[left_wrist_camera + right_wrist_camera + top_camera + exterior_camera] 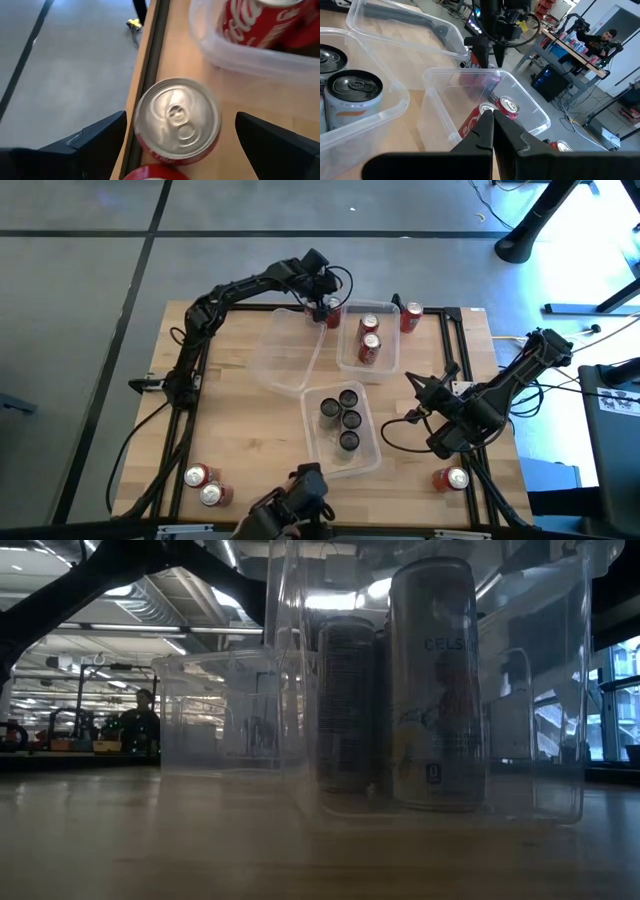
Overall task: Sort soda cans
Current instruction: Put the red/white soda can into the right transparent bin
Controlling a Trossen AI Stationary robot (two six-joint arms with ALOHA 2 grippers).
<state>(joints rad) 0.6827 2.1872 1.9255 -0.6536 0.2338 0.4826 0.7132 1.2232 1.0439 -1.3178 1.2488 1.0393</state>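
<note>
At the table's far edge my left gripper (323,308) hangs open, pointing down over an upright red can with a silver top (177,120). Its fingers stand on either side of the can without touching it, and a second red can (155,174) shows just beside it. Two red cans (368,338) stand in the far clear bin (385,365). Several dark-topped cans (342,418) stand in the near bin (372,458) and also show in the low view, one of them a white Celsius can. My right gripper (492,125) is shut and waits above the table's right side, right gripper (415,385).
An empty clear bin (285,355) lies left of the red-can bin. Red cans stand loose at the far edge, two (205,485) lie at the near left corner and one (450,478) at the near right. People and benches show in the room beyond.
</note>
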